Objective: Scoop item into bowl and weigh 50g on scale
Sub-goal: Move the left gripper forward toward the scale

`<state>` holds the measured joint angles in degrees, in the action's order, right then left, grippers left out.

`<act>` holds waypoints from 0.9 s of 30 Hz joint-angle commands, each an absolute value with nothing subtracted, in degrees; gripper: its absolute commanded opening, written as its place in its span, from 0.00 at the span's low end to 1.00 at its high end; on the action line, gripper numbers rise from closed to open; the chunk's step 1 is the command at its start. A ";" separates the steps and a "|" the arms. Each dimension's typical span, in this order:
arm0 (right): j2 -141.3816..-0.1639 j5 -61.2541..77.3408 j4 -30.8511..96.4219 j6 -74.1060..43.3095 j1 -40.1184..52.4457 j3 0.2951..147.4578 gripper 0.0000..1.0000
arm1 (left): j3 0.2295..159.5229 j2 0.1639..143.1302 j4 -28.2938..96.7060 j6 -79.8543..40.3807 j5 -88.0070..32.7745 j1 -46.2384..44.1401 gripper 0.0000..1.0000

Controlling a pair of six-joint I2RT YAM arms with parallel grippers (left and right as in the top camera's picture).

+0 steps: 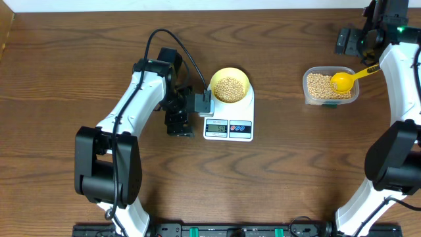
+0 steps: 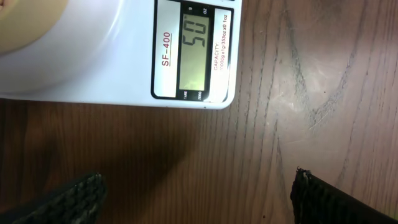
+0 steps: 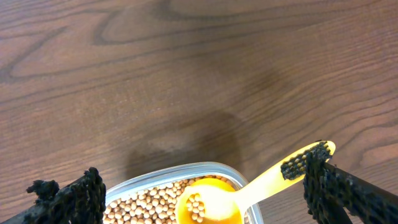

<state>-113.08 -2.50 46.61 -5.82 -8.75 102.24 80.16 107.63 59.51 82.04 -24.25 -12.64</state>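
Observation:
The white scale (image 1: 228, 122) carries the pale-yellow bowl (image 1: 229, 85), which holds a heap of tan grains (image 1: 229, 88). In the left wrist view the scale's display (image 2: 194, 53) reads 50. My left gripper (image 1: 179, 124) is open and empty over bare table just left of the scale; its fingers (image 2: 196, 199) are wide apart. My right gripper (image 1: 370, 46) is open at the far right. Its fingers (image 3: 199, 173) spread above the grain container, and the right fingertip is well above the scoop's handle.
A clear plastic container (image 1: 330, 87) of grains stands at the right. The yellow scoop (image 1: 343, 81) lies in it with a few grains in its cup (image 3: 208, 208). A black cable loops over the left arm (image 1: 164, 39).

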 commanded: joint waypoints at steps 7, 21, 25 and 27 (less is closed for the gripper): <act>-111.70 -2.42 46.54 -5.50 -8.58 101.86 0.99 | 79.72 110.98 59.64 81.32 -24.82 -14.74 0.97; -111.70 -2.42 46.54 -5.50 -8.58 101.86 0.99 | 79.72 114.50 59.68 81.32 -24.80 -15.94 0.98; -111.70 -2.42 46.52 -5.50 -8.58 101.86 0.99 | 79.72 114.78 59.66 81.32 -24.82 -15.94 0.97; -111.70 -2.42 46.54 -5.50 -8.58 101.86 0.99 | 79.72 114.78 59.68 81.32 -24.82 -15.94 0.97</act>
<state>-113.08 -2.50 46.61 -5.82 -8.75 102.24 80.16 114.13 59.51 82.04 -24.25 -16.12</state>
